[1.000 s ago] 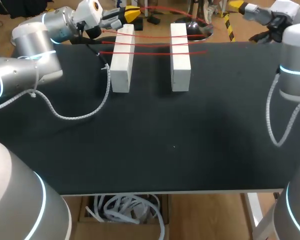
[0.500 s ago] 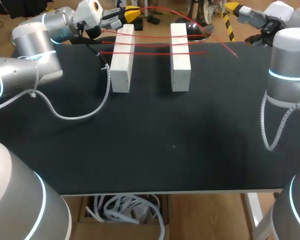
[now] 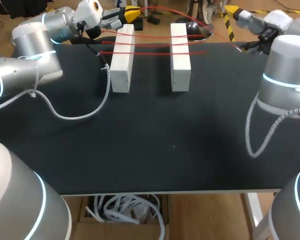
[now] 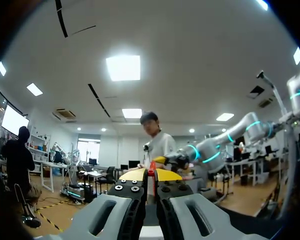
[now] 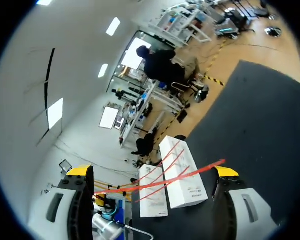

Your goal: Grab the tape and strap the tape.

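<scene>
Overhead, my left arm comes in from the left corner and bends across the bench's far left edge, ending with the left fingers just beyond the far end of the left of two white blocks. My right arm stands upright at the right edge, and its right fingers point inward past the bench's far right corner, well apart from the blocks. The red tape lies in several strands across both blocks. A further loop arcs beyond the bench's far edge, and a loose tail slants down toward the right arm. The left wrist view adds what the overhead view cannot resolve: the two yellow tips are pressed together with the red tape clamped edge-on between them, and the right arm shows ahead. The right wrist view shows its own yellow tips spread wide. The tape crosses the gap between them as a single taut line, and its end lies just beside one tip; I cannot tell whether it touches. Ahead of these parted fingers stand the white blocks, side by side on the bench and crossed by thin red strands.
</scene>
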{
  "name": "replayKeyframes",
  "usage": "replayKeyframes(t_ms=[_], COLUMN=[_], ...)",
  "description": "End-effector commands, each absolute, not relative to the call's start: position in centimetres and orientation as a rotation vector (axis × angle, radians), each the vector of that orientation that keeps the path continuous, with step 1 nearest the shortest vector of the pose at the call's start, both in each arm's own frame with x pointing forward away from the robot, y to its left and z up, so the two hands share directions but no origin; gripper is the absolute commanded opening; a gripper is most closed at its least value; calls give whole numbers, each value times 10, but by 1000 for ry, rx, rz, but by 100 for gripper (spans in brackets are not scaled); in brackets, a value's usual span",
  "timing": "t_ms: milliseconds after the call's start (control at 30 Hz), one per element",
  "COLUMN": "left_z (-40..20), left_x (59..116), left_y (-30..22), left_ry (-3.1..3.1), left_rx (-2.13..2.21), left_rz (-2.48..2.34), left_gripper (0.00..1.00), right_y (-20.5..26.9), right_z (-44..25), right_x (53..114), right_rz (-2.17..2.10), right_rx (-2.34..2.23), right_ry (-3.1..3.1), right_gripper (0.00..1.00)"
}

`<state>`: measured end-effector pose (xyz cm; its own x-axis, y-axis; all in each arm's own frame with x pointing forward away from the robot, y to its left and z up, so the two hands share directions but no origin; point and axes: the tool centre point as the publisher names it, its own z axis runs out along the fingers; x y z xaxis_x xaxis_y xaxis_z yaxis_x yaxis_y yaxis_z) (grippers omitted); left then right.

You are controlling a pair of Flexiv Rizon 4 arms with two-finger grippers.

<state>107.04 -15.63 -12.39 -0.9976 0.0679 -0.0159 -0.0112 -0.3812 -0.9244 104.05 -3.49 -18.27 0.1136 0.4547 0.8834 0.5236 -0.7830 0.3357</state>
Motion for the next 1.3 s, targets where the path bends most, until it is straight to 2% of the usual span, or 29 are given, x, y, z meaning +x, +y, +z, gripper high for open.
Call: replayKeyframes(t_ms=[33,500,1300], left_z=[-124,-124,-124], left_x=[1071,1071,1071], left_y=[-156,-156,-156], left_ry=[-1718,-1718,-1718], left_rx=[-81,-81,-81], left_rz=[2569,2569,2569], left_gripper=[0,0,0], right_y=[-28,-33,-25], right_z=[-173,-197,-188], right_x=[1019,1034,1042], right_rz=[-1823,-2054,-2112], right_rx=[-2352,-2134,-2175], right_ry=[-959,-565,-286], right_gripper=[100,100,100])
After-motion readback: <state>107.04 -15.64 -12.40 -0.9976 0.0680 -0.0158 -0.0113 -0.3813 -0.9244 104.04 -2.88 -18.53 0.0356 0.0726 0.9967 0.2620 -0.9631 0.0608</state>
